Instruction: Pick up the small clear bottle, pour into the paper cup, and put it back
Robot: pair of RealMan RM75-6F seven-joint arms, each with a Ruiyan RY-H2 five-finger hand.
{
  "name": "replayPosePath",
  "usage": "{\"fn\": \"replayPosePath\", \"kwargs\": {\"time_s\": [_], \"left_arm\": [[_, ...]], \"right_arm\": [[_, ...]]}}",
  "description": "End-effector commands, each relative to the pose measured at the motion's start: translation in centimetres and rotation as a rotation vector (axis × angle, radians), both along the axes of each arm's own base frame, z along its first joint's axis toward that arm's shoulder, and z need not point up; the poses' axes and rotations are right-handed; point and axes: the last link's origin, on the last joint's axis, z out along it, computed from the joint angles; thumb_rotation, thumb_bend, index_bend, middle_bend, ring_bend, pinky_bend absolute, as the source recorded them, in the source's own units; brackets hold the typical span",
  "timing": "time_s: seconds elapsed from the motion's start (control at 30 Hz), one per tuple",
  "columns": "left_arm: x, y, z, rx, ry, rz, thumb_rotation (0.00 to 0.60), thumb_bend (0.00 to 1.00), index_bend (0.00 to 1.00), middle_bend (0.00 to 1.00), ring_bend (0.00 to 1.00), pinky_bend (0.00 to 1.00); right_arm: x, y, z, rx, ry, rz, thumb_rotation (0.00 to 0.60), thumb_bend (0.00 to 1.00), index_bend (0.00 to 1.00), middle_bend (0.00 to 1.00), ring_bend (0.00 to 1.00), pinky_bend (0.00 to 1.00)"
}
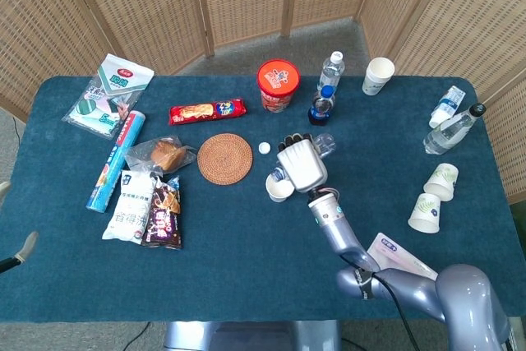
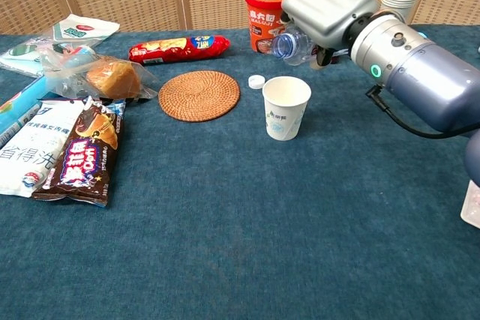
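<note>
right hand (image 2: 324,3) closed around small clear bottle (image 2: 290,42), tipped sideways, open mouth above paper cup (image 2: 286,107) mid-table; left hand's fingertips at the left edge.

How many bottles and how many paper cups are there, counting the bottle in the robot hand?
Bottles: 5
Paper cups: 4 (the far one may be a stack)
Total: 9
</note>
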Motion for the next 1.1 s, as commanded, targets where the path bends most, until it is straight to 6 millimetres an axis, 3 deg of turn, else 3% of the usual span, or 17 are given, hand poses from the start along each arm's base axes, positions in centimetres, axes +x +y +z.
{"fn": "replayPosePath", "kwargs": {"time_s": [0.03,1.1], "left_arm": [[0.0,0.0,0.0,-0.001,0.001,0.0,0.372,0.38,0.08,0.08,0.0,0.04],[0.0,0.2,-0.1,-0.007,0.004,0.002,0.369,0.38,0.08,0.08,0.0,0.04]], "right_arm": [[0.0,-0.2,-0.2,-0.008,0.013,0.001,0.6,0.23,0.6,0.61,0.63,0.66],[-1.5,-1.3,-0.8,-0.137,0.152,0.081,0.6,0.25,0.6,0.61,0.65,0.64]]}}
